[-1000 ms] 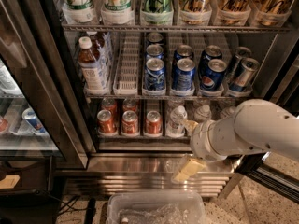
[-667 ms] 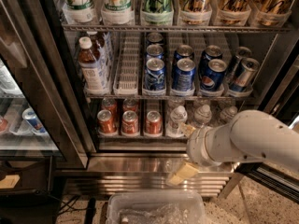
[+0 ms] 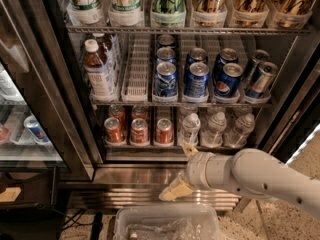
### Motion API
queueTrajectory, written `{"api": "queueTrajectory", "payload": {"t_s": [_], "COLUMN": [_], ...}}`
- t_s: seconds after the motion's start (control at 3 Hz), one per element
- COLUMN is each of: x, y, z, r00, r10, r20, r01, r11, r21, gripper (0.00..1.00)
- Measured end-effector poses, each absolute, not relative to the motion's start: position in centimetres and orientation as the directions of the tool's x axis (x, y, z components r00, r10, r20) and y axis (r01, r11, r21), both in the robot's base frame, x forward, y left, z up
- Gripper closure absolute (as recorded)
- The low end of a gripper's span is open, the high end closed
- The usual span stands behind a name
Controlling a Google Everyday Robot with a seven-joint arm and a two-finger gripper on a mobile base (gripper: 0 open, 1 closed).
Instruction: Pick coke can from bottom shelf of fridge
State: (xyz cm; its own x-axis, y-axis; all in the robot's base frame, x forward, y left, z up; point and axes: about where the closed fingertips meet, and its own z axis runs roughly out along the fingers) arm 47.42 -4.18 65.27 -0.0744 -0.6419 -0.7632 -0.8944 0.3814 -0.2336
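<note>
arm (image 3: pixel 260 176): smooth white rounded shell, thick tubular segments | wrist: white collar with seam just behind fingers | gripper (image 3: pixel 181 170): two tan wedge fingers (image 3: pixel 174 190), low before fridge (image 3: pixel 130 176)

arm (image 3: pixel 265 176) from right, low | jaws low centre, spread

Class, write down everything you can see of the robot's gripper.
The gripper sits at the end of a white arm, before the steel sill of the fridge, just below the bottom shelf. Its two tan fingers are spread open: one points up towards a water bottle, the other down-left. It holds nothing.
</note>
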Motion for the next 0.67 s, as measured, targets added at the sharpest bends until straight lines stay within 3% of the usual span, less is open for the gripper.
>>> {"api": "queueTrajectory", "payload": {"t_s": [0.67], "x": [49.9], "y": [-1.2], "z": [59.8], "r00": [-0.056], "r10": [-0.536], "r20": [-0.842], "r01": [-0.874], "r11": [0.435], "r21": [-0.219], "gripper": [0.00]}}
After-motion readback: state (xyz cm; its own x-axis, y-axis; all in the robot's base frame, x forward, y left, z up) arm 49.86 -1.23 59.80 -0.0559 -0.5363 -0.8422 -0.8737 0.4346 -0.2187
